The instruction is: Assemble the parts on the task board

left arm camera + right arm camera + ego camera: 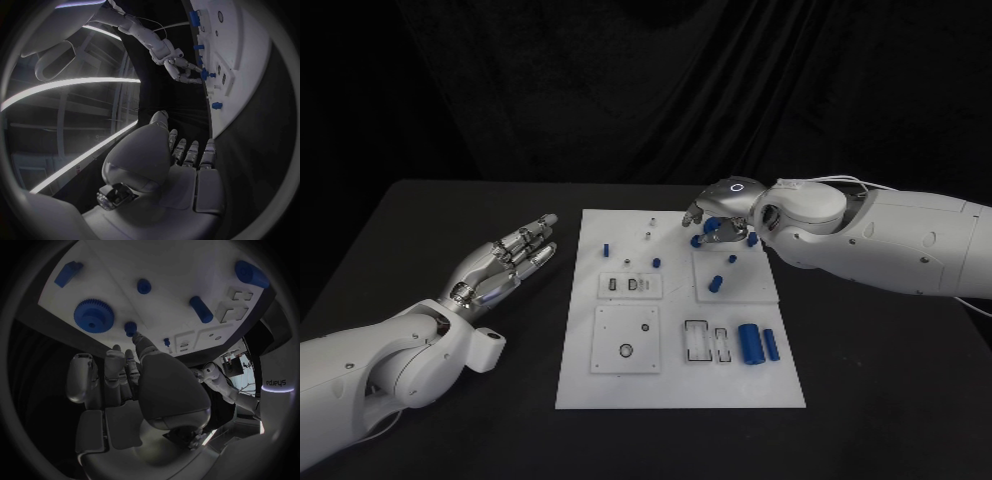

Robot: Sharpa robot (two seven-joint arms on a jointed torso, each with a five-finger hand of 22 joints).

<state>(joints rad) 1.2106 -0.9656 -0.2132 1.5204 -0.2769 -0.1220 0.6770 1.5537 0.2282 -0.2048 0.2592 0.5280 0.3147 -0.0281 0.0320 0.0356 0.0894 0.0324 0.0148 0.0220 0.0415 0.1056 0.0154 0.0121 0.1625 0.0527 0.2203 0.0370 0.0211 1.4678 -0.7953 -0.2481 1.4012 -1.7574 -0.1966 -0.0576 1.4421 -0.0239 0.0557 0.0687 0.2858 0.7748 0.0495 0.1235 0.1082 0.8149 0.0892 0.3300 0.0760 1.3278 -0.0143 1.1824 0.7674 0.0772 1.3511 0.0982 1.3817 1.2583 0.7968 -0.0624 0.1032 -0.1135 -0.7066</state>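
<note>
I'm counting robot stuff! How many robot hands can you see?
2. The left hand is beside the white board, on its left, fingers spread and holding nothing. The right hand is over the board's far right corner.

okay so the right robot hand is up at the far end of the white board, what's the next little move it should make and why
Probably lower the right robot hand a little and close its fingertips on the small blue peg just ahead of them. In the right wrist view the fingertips point at that peg beside the blue gear, and nothing seems held yet. The left robot hand lies open beside the task board.
</note>
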